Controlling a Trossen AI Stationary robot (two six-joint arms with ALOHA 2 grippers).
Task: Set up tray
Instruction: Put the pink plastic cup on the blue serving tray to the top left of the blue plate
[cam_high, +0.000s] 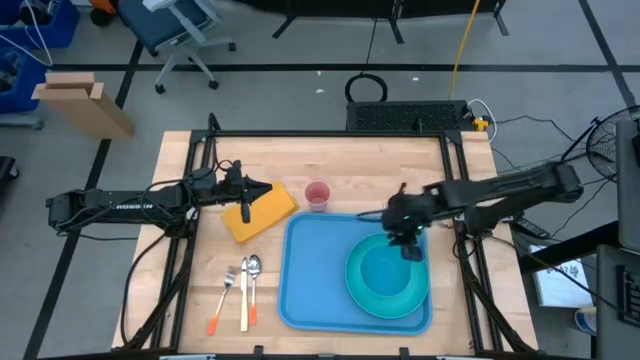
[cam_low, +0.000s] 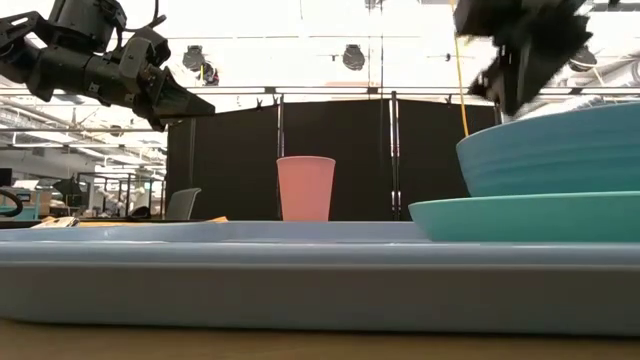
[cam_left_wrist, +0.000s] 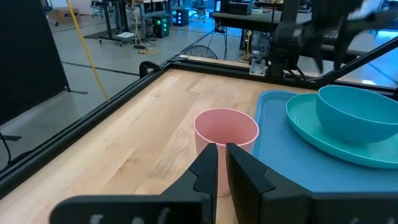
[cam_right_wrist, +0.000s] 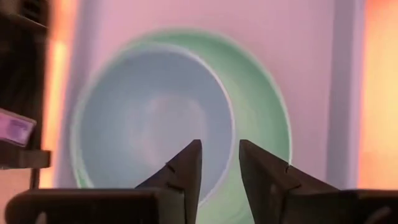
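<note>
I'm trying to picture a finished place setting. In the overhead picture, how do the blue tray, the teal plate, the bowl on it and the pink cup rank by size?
Largest to smallest in the high view:
1. tray
2. plate
3. bowl
4. cup
All sit at table level, so the order is fairly safe.

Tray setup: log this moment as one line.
tray: holds plate with bowl | right hand: open, empty, above bowl | left hand: shut, over yellow sponge | pink cup: off tray

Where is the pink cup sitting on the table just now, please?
In the high view the pink cup stands on the bare wood just beyond the tray's far rim, between the yellow sponge and the right gripper.
</note>
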